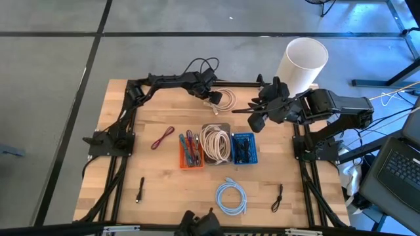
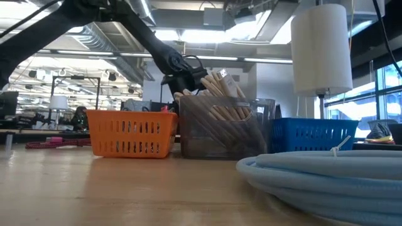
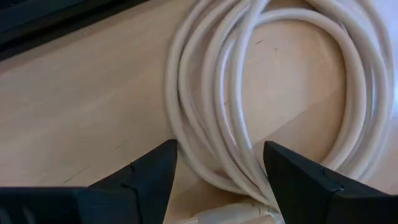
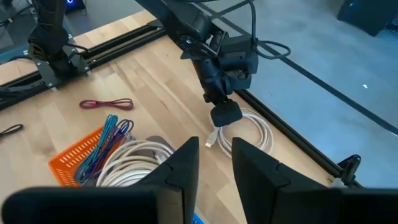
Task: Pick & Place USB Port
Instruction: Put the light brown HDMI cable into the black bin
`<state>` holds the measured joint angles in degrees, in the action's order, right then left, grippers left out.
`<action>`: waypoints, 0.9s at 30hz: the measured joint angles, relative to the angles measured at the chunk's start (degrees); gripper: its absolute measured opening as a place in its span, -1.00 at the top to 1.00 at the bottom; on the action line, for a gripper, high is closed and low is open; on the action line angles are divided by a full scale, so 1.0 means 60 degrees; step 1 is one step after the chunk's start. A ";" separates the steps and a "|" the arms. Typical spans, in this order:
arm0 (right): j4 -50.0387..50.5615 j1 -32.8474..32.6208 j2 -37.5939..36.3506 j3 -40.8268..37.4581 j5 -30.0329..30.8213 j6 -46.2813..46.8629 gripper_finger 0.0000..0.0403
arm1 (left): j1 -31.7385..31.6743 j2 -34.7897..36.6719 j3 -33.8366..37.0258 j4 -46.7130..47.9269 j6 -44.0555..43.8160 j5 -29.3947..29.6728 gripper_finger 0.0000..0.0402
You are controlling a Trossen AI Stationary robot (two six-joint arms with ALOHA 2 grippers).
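Cable first: we see a coiled white USB cable [image 1: 225, 98] lying on the table's [image 1: 157, 177] far edge, directly beneath the left gripper [image 1: 213, 97], fingers spread and released. Further right, the right gripper [image 1: 257, 116] hovers empty, fingers partly apart.

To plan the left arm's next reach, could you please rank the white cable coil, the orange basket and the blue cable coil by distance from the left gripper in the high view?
From the left gripper:
1. White cable coil, right beside it at the table's far edge.
2. Orange basket, mid-table.
3. Blue cable coil, near the front edge.
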<state>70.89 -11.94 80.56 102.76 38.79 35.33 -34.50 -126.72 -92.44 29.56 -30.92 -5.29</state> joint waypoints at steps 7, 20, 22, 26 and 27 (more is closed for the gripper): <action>0.0124 0.0000 0.0002 -0.0002 0.0000 0.0004 0.51 | 0.0059 0.0039 0.0007 0.0141 0.0513 0.0474 0.37; 0.0186 0.0004 0.0006 -0.0007 0.0036 0.0000 0.51 | -0.0062 0.2468 0.0036 0.0269 0.1871 0.0093 0.89; 0.0186 0.0004 0.0006 -0.0007 0.0036 -0.0003 0.51 | -0.0038 0.3193 0.0036 0.0257 0.2159 0.0150 0.89; 0.0182 0.0004 0.0006 -0.0007 0.0036 -0.0045 0.51 | 0.0108 0.4565 0.0033 0.0258 0.2190 0.0045 0.89; 0.0182 0.0004 0.0006 -0.0007 0.0036 -0.0109 0.51 | 0.0182 0.4883 0.0033 0.0262 0.2183 0.0005 0.89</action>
<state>71.99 -11.92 80.60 102.72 39.00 34.68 -33.41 -97.42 -92.25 31.13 -17.83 -5.26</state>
